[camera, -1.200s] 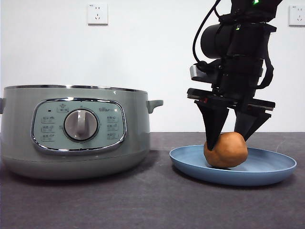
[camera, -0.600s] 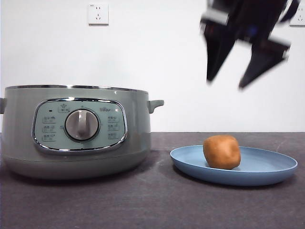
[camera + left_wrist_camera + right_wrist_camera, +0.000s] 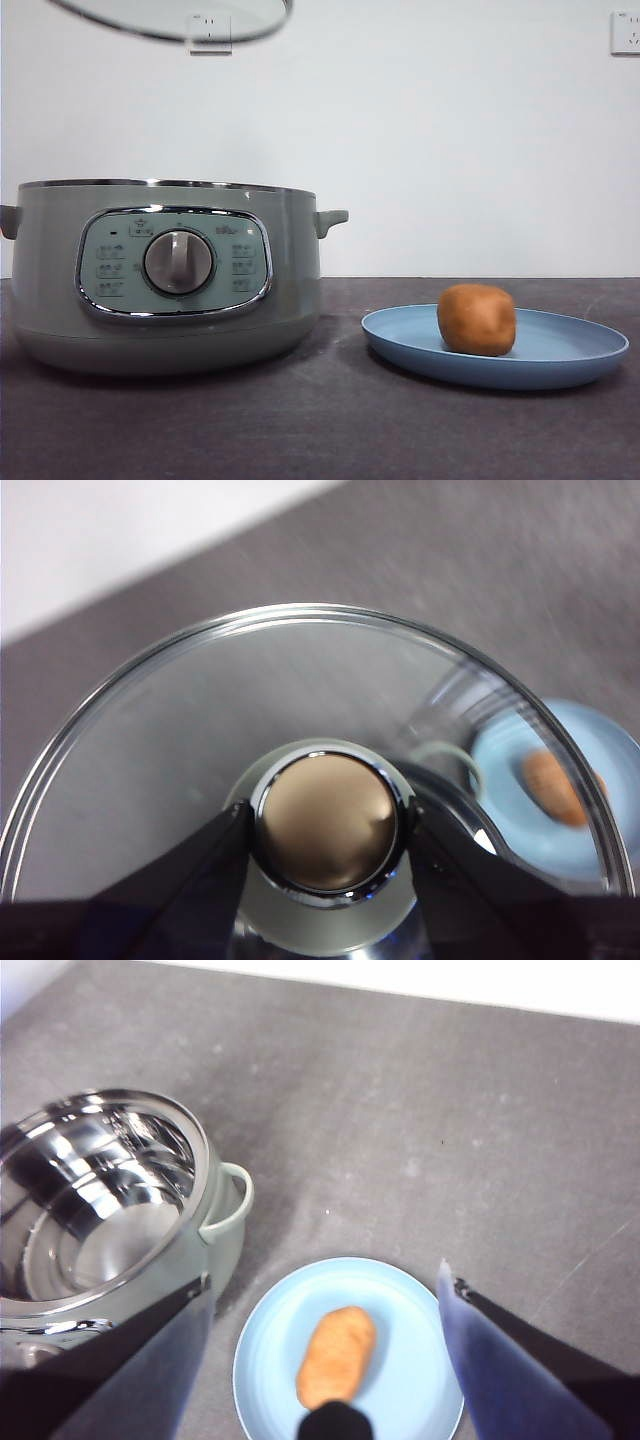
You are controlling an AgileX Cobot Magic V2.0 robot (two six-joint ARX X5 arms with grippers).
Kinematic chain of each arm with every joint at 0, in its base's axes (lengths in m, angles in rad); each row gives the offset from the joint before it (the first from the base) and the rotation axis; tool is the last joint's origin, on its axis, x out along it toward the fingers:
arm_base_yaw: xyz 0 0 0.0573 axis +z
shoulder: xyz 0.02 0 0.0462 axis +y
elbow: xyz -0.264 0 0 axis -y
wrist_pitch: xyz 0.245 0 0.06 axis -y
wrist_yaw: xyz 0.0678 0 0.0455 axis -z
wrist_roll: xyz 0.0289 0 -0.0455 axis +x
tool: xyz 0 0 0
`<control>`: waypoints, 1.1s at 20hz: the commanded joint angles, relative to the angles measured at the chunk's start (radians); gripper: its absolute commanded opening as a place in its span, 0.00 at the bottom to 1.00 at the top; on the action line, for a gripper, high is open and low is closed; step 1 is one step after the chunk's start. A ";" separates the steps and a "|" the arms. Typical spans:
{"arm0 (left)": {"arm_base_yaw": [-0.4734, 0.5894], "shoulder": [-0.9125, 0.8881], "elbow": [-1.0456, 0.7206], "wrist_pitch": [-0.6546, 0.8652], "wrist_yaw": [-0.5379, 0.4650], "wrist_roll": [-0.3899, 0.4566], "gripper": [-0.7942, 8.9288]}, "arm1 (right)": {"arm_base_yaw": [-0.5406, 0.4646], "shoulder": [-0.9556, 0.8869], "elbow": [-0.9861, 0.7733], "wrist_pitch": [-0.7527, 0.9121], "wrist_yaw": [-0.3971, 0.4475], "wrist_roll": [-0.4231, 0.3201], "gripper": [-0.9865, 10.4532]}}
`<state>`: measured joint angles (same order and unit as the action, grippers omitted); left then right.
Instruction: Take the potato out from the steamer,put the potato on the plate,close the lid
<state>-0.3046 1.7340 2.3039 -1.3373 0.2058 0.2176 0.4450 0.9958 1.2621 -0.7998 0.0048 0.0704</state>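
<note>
We see the steamer (image 3: 165,275) standing uncovered on the dark matte table (image 3: 320,430), its chrome rim exposed and its polished steel bowl bare inside. High above it hangs the lid (image 3: 170,20), domed glass edged in steel, with open air between the two rims. The left gripper (image 3: 325,830) is clamped on the lid's round knob (image 3: 328,822), one jaw at each side. Beside the steamer, apart from it, lies the shallow light-blue plate (image 3: 560,365). On it rests the potato (image 3: 477,319), rounded, orange-brown, matte. The right gripper (image 3: 325,1300) is spread wide high over the plate, holding nothing
</note>
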 commanded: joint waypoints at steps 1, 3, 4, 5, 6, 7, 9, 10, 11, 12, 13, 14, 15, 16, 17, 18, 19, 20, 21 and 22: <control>-0.016 -0.013 -0.084 0.037 0.041 0.019 0.07 | 0.000 -0.004 0.000 -0.006 0.005 0.011 0.41; -0.024 -0.024 -0.182 0.085 0.041 0.018 0.07 | 0.000 -0.003 0.000 -0.025 0.005 0.011 0.41; -0.031 -0.032 -0.242 0.120 0.046 0.018 0.07 | 0.000 -0.001 0.000 -0.031 0.005 0.011 0.41; -0.035 -0.046 -0.299 0.156 0.055 0.016 0.07 | 0.000 -0.001 0.000 -0.032 0.006 0.011 0.41; -0.036 -0.063 -0.360 0.197 0.066 0.011 0.07 | 0.000 -0.001 0.000 -0.032 0.006 0.011 0.41; -0.037 -0.083 -0.421 0.225 0.063 0.007 0.07 | 0.000 -0.001 0.000 -0.032 0.006 0.012 0.41; -0.036 -0.132 -0.547 0.286 0.058 0.004 0.07 | 0.000 -0.001 0.000 -0.033 0.038 0.011 0.41; -0.036 -0.163 -0.613 0.335 0.058 -0.006 0.07 | 0.000 -0.001 0.000 -0.035 0.056 0.011 0.41; -0.034 -0.196 -0.679 0.388 0.057 -0.014 0.07 | 0.000 -0.001 0.000 -0.036 0.056 0.011 0.41; -0.030 -0.228 -0.739 0.431 0.057 -0.022 0.07 | 0.000 -0.001 0.000 -0.037 0.055 0.012 0.41; -0.025 -0.252 -0.792 0.476 0.056 -0.034 0.07 | 0.000 -0.001 0.000 -0.037 0.055 0.012 0.41; -0.023 -0.269 -0.838 0.518 0.058 -0.035 0.07 | 0.000 -0.001 0.000 -0.037 0.055 0.012 0.41; -0.023 -0.274 -0.872 0.555 0.058 -0.040 0.07 | 0.000 -0.001 0.000 -0.037 0.055 0.012 0.41; -0.023 -0.274 -0.895 0.582 0.056 -0.042 0.07 | 0.000 -0.001 0.000 -0.037 0.055 0.012 0.41; -0.023 -0.273 -0.919 0.616 0.055 -0.050 0.07 | 0.000 -0.001 0.000 -0.037 0.055 0.012 0.41; -0.023 -0.273 -0.943 0.650 0.052 -0.062 0.07 | 0.000 -0.001 0.000 -0.040 0.055 0.012 0.41; -0.023 -0.273 -0.959 0.661 0.021 -0.066 0.07 | 0.000 -0.001 0.000 -0.045 0.055 0.012 0.41; -0.023 -0.273 -0.965 0.660 -0.005 -0.068 0.07 | 0.000 -0.001 0.000 -0.047 0.055 0.012 0.41; -0.023 -0.273 -0.973 0.660 -0.033 -0.067 0.07 | 0.000 -0.001 0.000 -0.049 0.055 0.012 0.41; -0.023 -0.273 -0.982 0.660 -0.047 -0.067 0.07 | 0.000 -0.001 0.000 -0.048 0.054 0.012 0.41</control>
<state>-0.3309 1.4693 1.3300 -0.6914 0.1818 0.1593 0.4450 0.9939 1.2621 -0.8516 0.0559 0.0723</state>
